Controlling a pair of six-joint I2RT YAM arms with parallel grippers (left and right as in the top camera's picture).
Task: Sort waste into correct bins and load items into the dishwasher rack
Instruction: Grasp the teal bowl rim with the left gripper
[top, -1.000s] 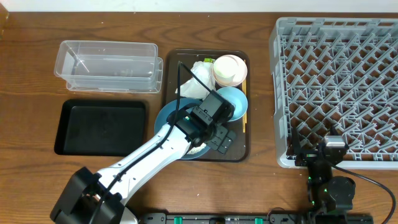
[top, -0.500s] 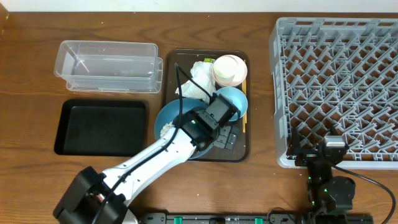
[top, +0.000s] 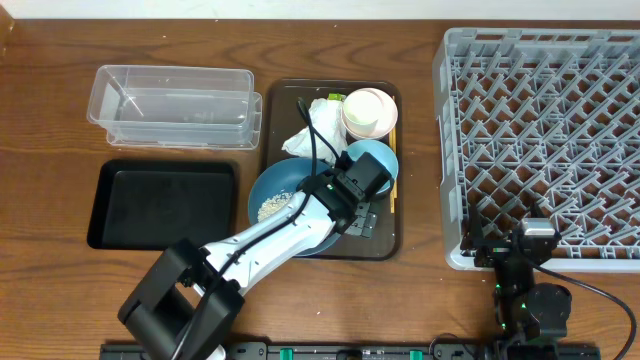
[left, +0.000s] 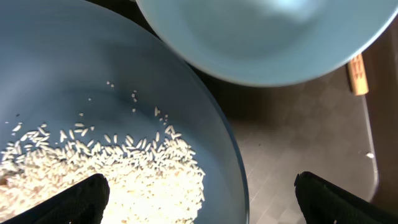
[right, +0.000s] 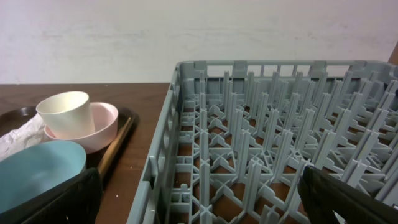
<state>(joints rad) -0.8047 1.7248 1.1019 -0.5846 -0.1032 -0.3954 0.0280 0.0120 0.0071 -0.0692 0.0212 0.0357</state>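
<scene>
Across the brown wooden tabletop (top: 60, 40), seen from overhead, the dishwasher rack (top: 545, 130) is sitting at the right, while the clear container (top: 170, 105) and black tray (top: 165, 205) are lying at the left, ready for waste. The left end effector (top: 357, 218) is hovering wide open and empty over the large dark blue bowl (top: 270, 185). In the left wrist view, its fingers (left: 74, 199) are straddling the bowl's rim beside the rice (left: 112, 168), apparently lining up a pinch. In the right wrist view, the right end effector (right: 199, 196) is sitting wide open and empty at the rack's near edge, seemingly parked clear.

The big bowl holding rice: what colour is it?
The bowl is dark blue; left wrist view shows it best.
</scene>
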